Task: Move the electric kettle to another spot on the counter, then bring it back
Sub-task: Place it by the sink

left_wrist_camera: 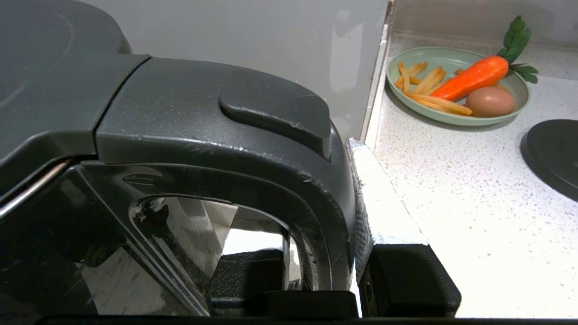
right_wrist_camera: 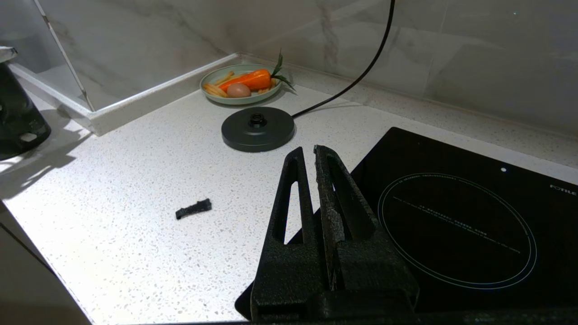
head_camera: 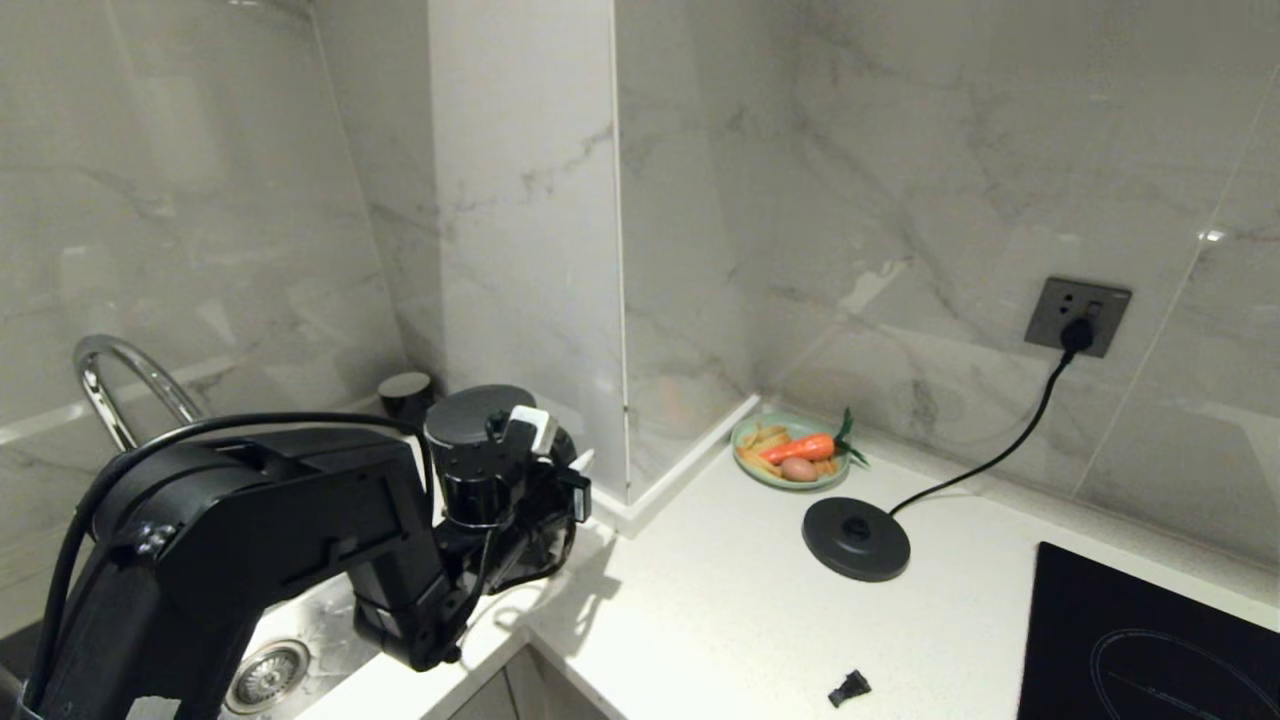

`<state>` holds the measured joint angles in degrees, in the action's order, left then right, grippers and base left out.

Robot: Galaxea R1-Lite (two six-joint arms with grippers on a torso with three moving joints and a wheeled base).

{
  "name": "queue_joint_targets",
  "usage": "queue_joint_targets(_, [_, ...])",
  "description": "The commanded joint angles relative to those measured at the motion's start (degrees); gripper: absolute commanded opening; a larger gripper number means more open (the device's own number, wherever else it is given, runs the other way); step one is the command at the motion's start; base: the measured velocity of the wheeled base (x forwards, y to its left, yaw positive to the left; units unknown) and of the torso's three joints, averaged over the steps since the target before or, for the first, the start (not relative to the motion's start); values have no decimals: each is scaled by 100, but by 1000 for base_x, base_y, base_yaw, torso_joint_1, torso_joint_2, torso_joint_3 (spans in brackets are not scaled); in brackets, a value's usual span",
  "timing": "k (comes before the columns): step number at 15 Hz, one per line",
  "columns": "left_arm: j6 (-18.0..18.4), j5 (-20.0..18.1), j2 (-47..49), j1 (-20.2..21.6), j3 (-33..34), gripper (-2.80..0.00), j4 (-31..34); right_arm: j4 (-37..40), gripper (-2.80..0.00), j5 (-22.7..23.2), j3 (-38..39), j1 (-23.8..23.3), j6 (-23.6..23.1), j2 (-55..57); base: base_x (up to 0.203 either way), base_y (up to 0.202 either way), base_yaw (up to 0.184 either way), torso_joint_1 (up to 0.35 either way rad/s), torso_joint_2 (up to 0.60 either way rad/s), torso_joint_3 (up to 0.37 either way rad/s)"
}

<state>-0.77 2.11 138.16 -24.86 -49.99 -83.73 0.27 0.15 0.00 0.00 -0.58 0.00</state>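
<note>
"FOTILE" on black hob (right_wrist_camera: 451,216), near its edge.

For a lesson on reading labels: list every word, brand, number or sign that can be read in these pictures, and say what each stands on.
"FOTILE": white brand lettering at the edge of the hob.
Fine print around the ring on the hob: too small to read.
Kettle, base disc, socket, plate: no readable text.

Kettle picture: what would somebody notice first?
First, the big black left arm, its left gripper shut on the electric kettle by the handle, beside the sink. Next, the green plate with a bright carrot in the corner, and the round kettle base on the counter.
</note>
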Motion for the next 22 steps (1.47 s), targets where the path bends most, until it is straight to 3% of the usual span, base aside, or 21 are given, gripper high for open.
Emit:
queue_joint_targets(1, [11,0,35,-6,-2,-280,-91,0,-280,2,0,0,-4,0,0,0,0,0,0,0])
queue_joint_targets(4, [15,0,27,-10,34,-280,-100,0,-280,2,0,0,-4,0,0,0,0,0,0,0])
queue_joint_targets(5, [15,0,23,-19,34,0,-100,0,-280,2,0,0,-4,0,0,0,0,0,0,0])
queue_joint_targets(10, [90,26,27,-54,55,0,-186,0,-280,2,0,0,-4,0,0,0,0,0,0,0])
queue_joint_targets(22, [171,88,-108,-298,935,0,-393,0,-280,2,0,0,1,0,0,0,0,0,0,0])
